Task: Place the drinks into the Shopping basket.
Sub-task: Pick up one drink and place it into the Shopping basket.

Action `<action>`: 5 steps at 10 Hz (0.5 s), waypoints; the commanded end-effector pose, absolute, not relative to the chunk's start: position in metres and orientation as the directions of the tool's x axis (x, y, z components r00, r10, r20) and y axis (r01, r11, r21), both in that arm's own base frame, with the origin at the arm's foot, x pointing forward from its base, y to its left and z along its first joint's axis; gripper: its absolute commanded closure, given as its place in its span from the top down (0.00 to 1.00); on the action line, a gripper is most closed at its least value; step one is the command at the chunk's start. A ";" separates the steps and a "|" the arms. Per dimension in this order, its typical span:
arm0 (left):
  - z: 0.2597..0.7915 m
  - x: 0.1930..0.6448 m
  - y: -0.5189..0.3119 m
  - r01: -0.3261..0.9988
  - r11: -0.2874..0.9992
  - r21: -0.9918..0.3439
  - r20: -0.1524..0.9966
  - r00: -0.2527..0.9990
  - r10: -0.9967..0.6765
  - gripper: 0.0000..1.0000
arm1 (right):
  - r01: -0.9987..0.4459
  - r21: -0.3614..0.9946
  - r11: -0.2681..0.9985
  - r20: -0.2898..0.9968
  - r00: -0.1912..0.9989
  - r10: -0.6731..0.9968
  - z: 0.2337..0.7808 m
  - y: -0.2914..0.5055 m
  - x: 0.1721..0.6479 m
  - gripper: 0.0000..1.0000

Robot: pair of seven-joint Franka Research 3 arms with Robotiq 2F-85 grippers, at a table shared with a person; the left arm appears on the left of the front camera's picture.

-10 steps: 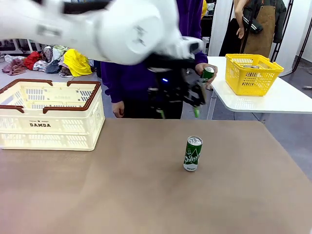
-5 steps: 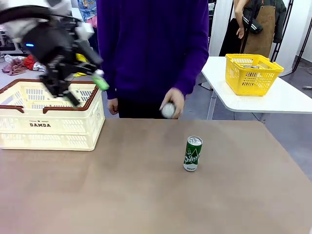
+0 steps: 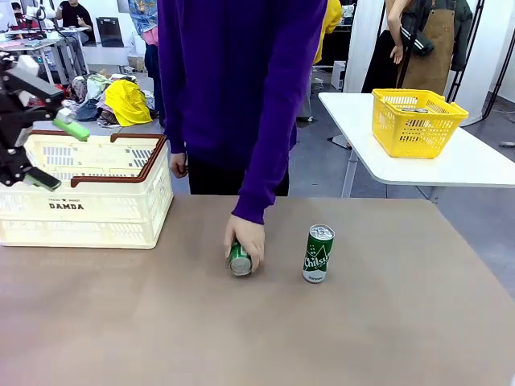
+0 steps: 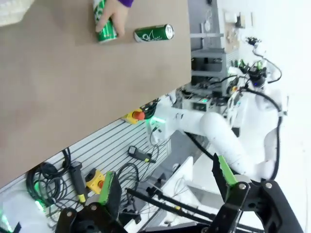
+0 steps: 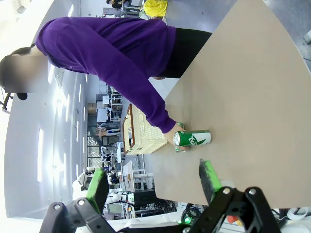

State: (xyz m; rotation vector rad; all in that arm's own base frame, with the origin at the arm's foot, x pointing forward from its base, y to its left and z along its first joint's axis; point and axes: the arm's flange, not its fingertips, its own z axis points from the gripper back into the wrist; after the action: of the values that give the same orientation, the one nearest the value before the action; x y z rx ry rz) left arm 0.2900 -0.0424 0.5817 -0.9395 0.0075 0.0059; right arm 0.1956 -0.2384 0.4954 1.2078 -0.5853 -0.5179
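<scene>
Drinks on the brown desk [image 3: 241, 346], two of them, both green with white lettering and well clear of the Shopping basket! Near the middle stands the upright can [image 3: 319, 253], silver top up, on its own with nothing touching it. Just beside it, toward the robot's left, the second can [image 3: 240, 262] is tipped with its silver top facing the robot's side, and the person's hand [image 3: 246, 237] is wrapped over it from above, purple sleeve [image 3: 269, 153] reaching down across the desk's far edge. In the left wrist view the same pair shows far off, upright can [image 4: 153, 33] free, second can [image 4: 105, 30] under the hand [image 4: 114, 12]. Left jaws: spread wide, green pads [image 3: 72, 129] well apart, nothing between them, up at the picture's left edge in front of the basket's left end as the front camera sees it. Right jaws: wide too, pads [image 5: 208, 174] apart and empty, looking across the desk at the upright can [image 5: 193, 138], well off from them. Farther back, at the desk's far left, sits the Shopping basket [image 3: 96, 211], cream slats, dark brown rim and handles, "DAMDA" on its side. Behind the desk stands the person in purple. Beyond, to the right, a yellow mesh basket [image 3: 418, 129] rests on a white table [image 3: 467, 165].
</scene>
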 end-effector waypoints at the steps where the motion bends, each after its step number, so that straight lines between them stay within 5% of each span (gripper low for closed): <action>1: 0.573 0.274 -0.036 0.020 0.546 -0.837 0.027 1.000 0.004 1.00 | 0.026 0.962 0.273 0.164 0.742 -0.650 0.497 -0.239 0.197 1.00; 5: 0.562 0.270 -0.030 0.030 0.528 -0.849 0.033 0.999 -0.004 1.00 | 0.026 0.962 0.273 0.164 0.742 -0.650 0.497 -0.239 0.197 1.00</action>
State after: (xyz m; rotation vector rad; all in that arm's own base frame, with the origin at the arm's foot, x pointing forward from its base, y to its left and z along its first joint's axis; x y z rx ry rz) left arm 0.2714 -0.0254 0.5662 -0.9904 -0.0187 0.0077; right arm 0.1956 -0.2384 0.4954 1.2079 -0.5853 -0.5179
